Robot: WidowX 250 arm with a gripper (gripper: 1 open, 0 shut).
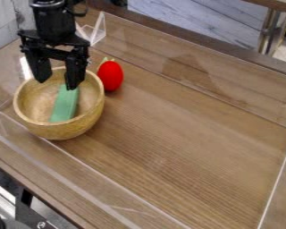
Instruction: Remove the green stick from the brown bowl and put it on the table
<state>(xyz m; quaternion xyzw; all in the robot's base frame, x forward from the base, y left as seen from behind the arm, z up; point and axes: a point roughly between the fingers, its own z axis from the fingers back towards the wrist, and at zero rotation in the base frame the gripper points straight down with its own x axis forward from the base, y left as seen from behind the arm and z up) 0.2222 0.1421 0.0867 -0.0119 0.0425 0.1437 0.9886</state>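
The black gripper (57, 75) points straight down over the far side of the brown bowl (88, 114), its two fingers (43, 68) spread wide apart with nothing between them. The right-hand finger as the camera sees it ends at the upper end of the green stick (65, 105); whether it touches the stick is hard to tell from this angle. The other finger hangs over the bowl's pale inside.

A red rounded object (110, 74) sits on the table (193, 125) just beside the bowl's far rim, close to the right of the gripper. Clear acrylic walls (170, 192) run along the table's edges.

The stick lies flat in the bowl, slanting from near the gripper down toward the camera. The arm rises upright from the gripper and leaves the picture at the top.
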